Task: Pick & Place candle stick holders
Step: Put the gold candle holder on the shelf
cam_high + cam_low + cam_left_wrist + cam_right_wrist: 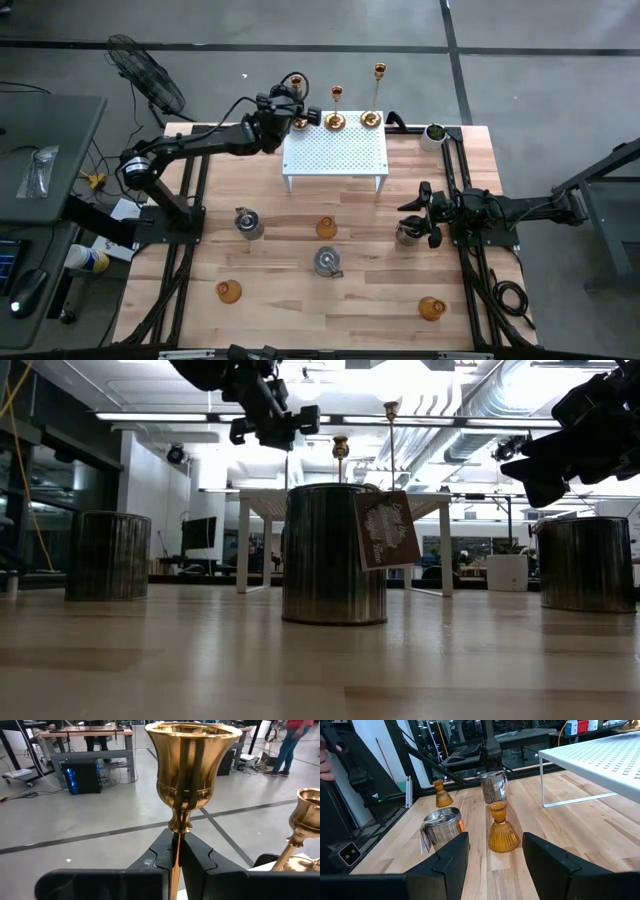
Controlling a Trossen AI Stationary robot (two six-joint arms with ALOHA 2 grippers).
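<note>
Three tall gold candlesticks stand in a row at the far edge of the white stand (335,155). My left gripper (297,112) is shut on the leftmost one (297,82); its cup fills the left wrist view (192,765). The other two gold sticks (335,108) (373,100) stand free on their round bases. Three silver jars (248,224) (328,262) (408,232) and three amber glass holders (326,228) (229,291) (431,308) stand on the table. My right gripper (412,222) is open and empty above the right silver jar, facing an amber holder (503,827). My left gripper pinches the gold stick's thin stem (176,845) just below the cup, between its two fingers (200,862). The fingers come about level from the table's left side and lie across the stem. The stick is upright; whether its base (301,122) is on the stand I cannot tell.
A small green plant in a white pot (434,133) stands at the far right corner. The white perforated stand (600,760) stands on thin legs at the far middle. Dark frame rails run along both table sides. A person shows in the room beyond (292,742).
</note>
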